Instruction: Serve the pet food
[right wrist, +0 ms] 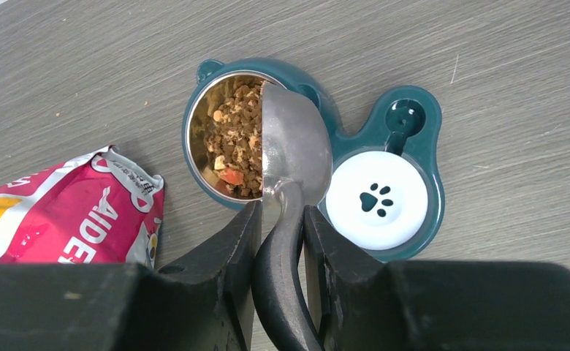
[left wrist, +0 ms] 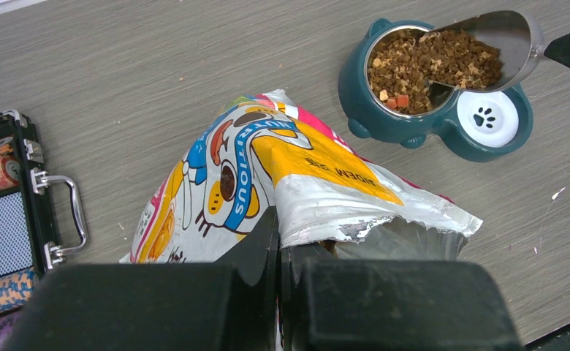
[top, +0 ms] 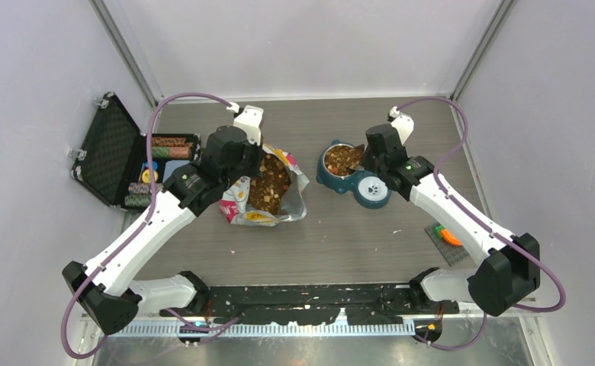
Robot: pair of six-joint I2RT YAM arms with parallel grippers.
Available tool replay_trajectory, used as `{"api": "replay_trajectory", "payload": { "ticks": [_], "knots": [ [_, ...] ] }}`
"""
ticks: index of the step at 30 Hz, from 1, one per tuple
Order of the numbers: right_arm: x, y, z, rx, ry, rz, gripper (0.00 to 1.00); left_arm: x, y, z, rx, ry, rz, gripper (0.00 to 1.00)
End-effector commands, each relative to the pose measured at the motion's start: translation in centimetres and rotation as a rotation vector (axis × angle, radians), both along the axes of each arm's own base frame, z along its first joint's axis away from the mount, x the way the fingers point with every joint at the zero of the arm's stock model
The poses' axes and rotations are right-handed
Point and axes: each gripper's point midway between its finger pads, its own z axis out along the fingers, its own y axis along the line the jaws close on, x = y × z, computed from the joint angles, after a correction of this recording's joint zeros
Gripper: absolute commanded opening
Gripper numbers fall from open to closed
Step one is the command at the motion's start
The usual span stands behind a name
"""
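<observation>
My right gripper (right wrist: 280, 216) has its fingers squeezed tight on the dark handle of the metal scoop (right wrist: 294, 135). In the right wrist view the scoop runs straight up the frame, with the cup end at the top. It is rolled on its side, so the open face looks left over the steel bowl (right wrist: 194, 150).

The pet food (left wrist: 450, 58) sits in the scoop and in that bowl, at the upper right of the left wrist view (more of it fills the open bag in the top view). The bowl sits in a teal feeder (right wrist: 422, 131), beside a white lid (right wrist: 375, 199) with a black paw print.

My left gripper (left wrist: 278, 245) is pinched shut on the bag (left wrist: 267, 168) at its torn edge. The bag says "NUTRITIOUS" on a blue band, and "AIDE" in white on pink.
</observation>
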Motion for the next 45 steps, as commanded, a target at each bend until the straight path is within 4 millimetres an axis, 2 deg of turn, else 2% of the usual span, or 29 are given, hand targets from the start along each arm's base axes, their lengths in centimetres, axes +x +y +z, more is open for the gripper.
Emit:
{"api": "replay_trajectory", "payload": {
  "ticks": [1,9,19,29,35,45],
  "knots": [
    [1.1,-0.1,3.5,-0.007,-0.095,-0.028,0.05,0.6,-0.7,5.8,-0.144,-0.167,-0.005,0.00],
    [0.8,0.4,3.8,-0.046,-0.089,-0.003,0.05,0.7,-0.7,5.8,-0.144,-0.166,-0.005,0.00],
    [1.3,0.9,3.8,-0.091,-0.079,0.008,0.05,0.6,-0.6,5.8,-0.145,-0.169,-0.006,0.00],
    [1.1,0.7,4.2,-0.169,-0.085,0.011,0.05,0.6,-0.6,5.8,-0.147,-0.169,-0.006,0.00],
    [1.0,1.2,4.8,-0.189,-0.094,0.031,0.05,0.6,-0.6,5.7,-0.146,-0.166,-0.006,0.00],
    [0.7,1.4,4.7,-0.221,-0.089,0.040,0.05,0.6,-0.7,5.7,-0.147,-0.165,-0.008,0.00]
  ]
}}
